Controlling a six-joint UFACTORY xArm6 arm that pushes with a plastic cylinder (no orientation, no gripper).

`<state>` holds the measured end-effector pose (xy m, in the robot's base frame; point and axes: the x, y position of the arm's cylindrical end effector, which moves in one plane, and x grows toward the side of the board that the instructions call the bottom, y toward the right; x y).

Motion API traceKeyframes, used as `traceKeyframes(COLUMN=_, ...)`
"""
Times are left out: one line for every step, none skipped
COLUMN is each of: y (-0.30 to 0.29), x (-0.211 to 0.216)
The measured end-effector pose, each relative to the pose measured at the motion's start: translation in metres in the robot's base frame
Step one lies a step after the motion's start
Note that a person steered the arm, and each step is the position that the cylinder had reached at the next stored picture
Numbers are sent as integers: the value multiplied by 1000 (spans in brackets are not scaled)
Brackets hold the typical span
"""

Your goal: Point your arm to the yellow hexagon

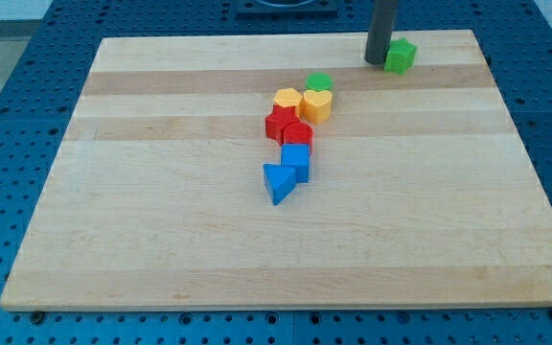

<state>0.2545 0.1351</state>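
Note:
My tip (379,61) rests on the board near the view's top right, touching or nearly touching the left side of a green star-shaped block (402,56). The yellow hexagon-like block (317,105) stands in a cluster near the board's middle, well to the lower left of my tip. A second, more orange-yellow block (287,98) sits against its right side; its shape is hard to make out. A green round block (319,82) sits just above the yellow one.
Below the yellow blocks a chain runs downward: a red star-like block (279,123), a second red block (299,135), a blue cube (296,159) and a blue triangle (278,182). The wooden board (161,211) lies on a blue perforated table.

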Motion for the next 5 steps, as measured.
traceKeyframes(y=9, x=0)
traceKeyframes(y=-10, x=0)
traceKeyframes(y=-104, x=0)
traceKeyframes(y=-209, x=11)
traceKeyframes(y=-235, x=65)
